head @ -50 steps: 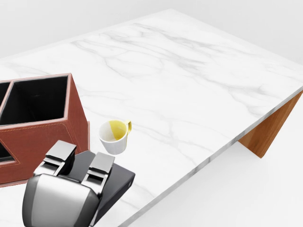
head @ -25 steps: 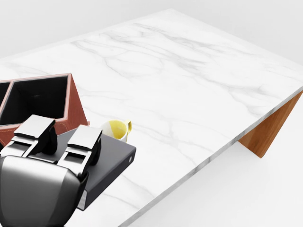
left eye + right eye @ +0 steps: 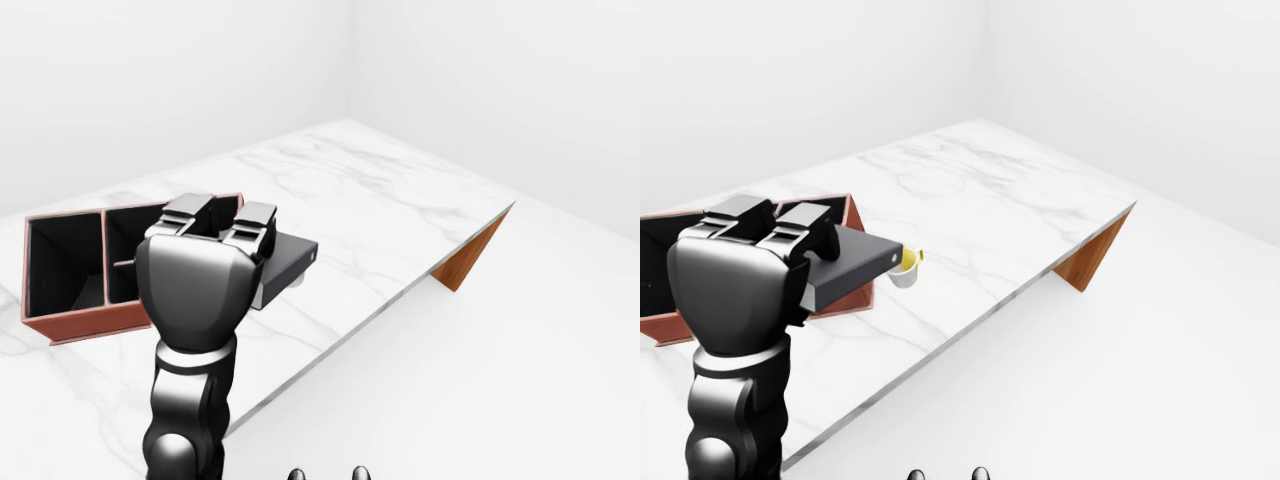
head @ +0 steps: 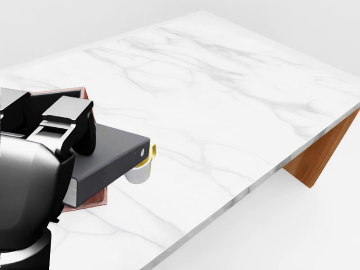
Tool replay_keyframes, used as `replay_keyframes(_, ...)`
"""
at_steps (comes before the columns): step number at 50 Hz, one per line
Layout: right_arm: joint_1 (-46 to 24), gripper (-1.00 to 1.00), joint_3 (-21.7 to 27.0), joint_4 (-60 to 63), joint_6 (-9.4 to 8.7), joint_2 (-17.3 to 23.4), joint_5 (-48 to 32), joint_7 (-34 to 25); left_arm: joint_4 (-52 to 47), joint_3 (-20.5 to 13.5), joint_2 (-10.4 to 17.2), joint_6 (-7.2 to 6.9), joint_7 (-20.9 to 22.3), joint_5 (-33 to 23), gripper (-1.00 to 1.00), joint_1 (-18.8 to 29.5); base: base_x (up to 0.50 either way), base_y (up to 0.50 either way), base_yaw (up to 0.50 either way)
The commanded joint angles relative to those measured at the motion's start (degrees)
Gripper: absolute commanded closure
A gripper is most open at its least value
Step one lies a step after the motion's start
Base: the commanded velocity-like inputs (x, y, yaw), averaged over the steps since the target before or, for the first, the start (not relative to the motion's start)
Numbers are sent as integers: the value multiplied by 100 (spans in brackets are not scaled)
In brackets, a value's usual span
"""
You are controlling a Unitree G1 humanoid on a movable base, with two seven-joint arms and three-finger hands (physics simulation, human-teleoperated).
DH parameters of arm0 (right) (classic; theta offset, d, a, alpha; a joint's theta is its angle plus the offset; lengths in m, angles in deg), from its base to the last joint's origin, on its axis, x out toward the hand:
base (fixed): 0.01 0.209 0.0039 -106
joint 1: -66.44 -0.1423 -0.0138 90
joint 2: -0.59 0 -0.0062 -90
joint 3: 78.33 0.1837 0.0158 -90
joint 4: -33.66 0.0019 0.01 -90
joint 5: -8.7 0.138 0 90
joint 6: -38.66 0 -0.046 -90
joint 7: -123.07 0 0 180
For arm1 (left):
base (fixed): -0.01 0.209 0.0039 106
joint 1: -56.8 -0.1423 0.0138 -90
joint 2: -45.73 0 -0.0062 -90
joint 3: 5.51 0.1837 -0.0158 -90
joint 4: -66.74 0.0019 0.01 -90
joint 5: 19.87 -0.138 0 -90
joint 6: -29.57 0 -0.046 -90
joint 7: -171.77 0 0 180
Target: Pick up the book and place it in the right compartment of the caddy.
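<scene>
A brown leather caddy (image 3: 70, 262) sits at the left of a white marble bench (image 3: 370, 205); its dark open compartments show side by side in the left-eye view, the left one fully visible, the right one partly hidden behind the robot hand; just to its right, one glossy black robot hand (image 3: 222, 228) rises on a black forearm from the near edge, its fingers (image 4: 63, 125) curled over the top of a dark grey book (image 4: 109, 157), holding it flat and lifted clear of the bench; which arm this is cannot be told; the book overlaps the caddy's right end and sticks out to the right; under its right corner stands a small white cup (image 3: 904, 270) with a yellow inside, partly hidden by the book; further right, the bench is bare marble, with a wooden leg (image 4: 322, 153) under its right corner.
</scene>
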Motion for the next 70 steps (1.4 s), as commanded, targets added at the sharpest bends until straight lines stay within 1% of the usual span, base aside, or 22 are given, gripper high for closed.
replay_keyframes(1,-11,-100,-7,-1,0,0,-19,-13,171,-366,85,0,283,408,100,754,0,0,0)
replay_keyframes(5,-6,-100,-9,16,0,-17,-22,-24,299,-371,123,0,551,320,100,1201,0,0,0)
replay_keyframes(9,-6,-100,-7,-44,0,4,-26,-46,496,-464,197,0,650,345,100,1460,0,0,0)
replay_keyframes(18,-7,-100,-7,-1,0,-16,-29,-29,1173,-716,544,-12,574,498,100,1911,0,0,0)
replay_keyframes(19,-10,-100,-12,-6,0,-17,-36,-31,1205,-723,569,-43,601,509,100,1926,0,0,0)
replay_keyframes(20,4,-100,-4,21,0,-25,-19,-20,1270,-784,613,-111,629,524,100,2004,0,0,0)
replay_keyframes(24,-4,-100,-17,18,0,-26,-42,-21,1460,-838,748,-250,708,561,100,2197,0,0,0)
replay_keyframes(31,1,-100,-12,26,0,-16,-24,-2,1788,-865,903,-420,745,484,100,2411,0,0,0)
replay_keyframes(32,0,-100,-9,26,0,-12,-22,-5,1862,-883,924,-465,715,428,100,2442,0,0,0)
replay_keyframes(38,-7,-100,-10,34,0,-15,-25,3,2203,-954,1081,-497,553,526,100,2576,0,0,0)
replay_keyframes(45,-19,-100,-46,5,0,-31,-70,-34,2648,-1077,1284,-686,420,638,100,2753,0,0,0)
replay_keyframes(48,-25,-100,-62,-10,0,-30,-83,-40,2748,-1087,1347,-714,365,709,100,2771,0,0,0)
replay_keyframes(50,-12,-100,-56,8,0,-30,-59,-24,2809,-1115,1367,-779,324,745,100,2765,0,0,0)
replay_keyframes(51,-7,-100,-51,19,0,-33,-52,-21,2826,-1112,1379,-783,314,758,100,2761,0,0,0)
replay_keyframes(53,-7,-100,-49,27,0,-38,-55,-25,2926,-1145,1411,-864,304,778,100,2796,0,0,0)
replay_keyframes(56,-19,-100,-52,-9,0,-26,-68,-40,3098,-1191,1505,-913,267,839,100,2861,0,0,0)
replay_keyframes(57,-20,-100,-56,-15,0,-26,-69,-47,3116,-1187,1543,-869,221,904,100,2863,0,0,0)
replay_keyframes(58,-11,-100,-49,1,0,-24,-52,-35,3188,-1206,1572,-867,188,951,100,2879,0,0,0)
replay_keyframes(60,6,-100,-29,35,0,-33,-21,-24,3249,-1237,1635,-946,155,907,100,2893,0,0,0)
replay_keyframes(63,4,-100,-23,24,0,-38,-29,-46,3417,-1278,1712,-995,118,1009,100,2942,0,0,0)
replay_keyframes(68,1,-100,-28,14,0,-43,-40,-56,3919,-1257,1802,-1000,-142,1084,100,3078,0,0,0)
replay_keyframes(70,4,-100,-22,15,0,-42,-32,-57,3851,-1243,1817,-1000,-103,1082,100,3023,0,0,0)
